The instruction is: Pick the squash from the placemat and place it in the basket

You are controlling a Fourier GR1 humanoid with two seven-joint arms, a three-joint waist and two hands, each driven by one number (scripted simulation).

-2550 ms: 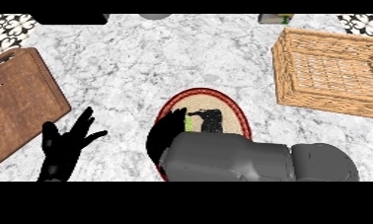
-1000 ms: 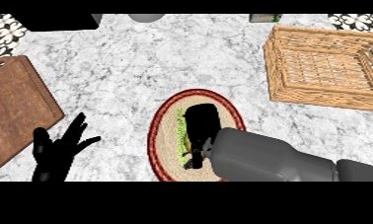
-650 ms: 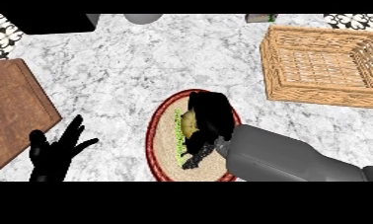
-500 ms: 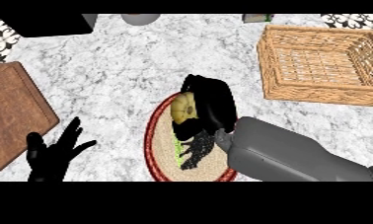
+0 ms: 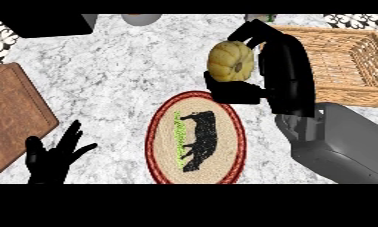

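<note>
— Where is the squash (image 5: 230, 61)?

— Off the placemat (image 5: 196, 138), up over the counter (image 5: 125, 66), with the right hand (image 5: 284, 73) curled round it, thumb under and fingers over. It hangs just beside the basket (image 5: 343, 63) at the counter's right edge.

— How to finish well?

— I'd carry it right until it is wholly past the near wicker rim, lower it inside, then open. Letting go early risks it catching the rim.

— The left hand (image 5: 52, 158)?

— Open, resting at the counter's near left edge.
</note>
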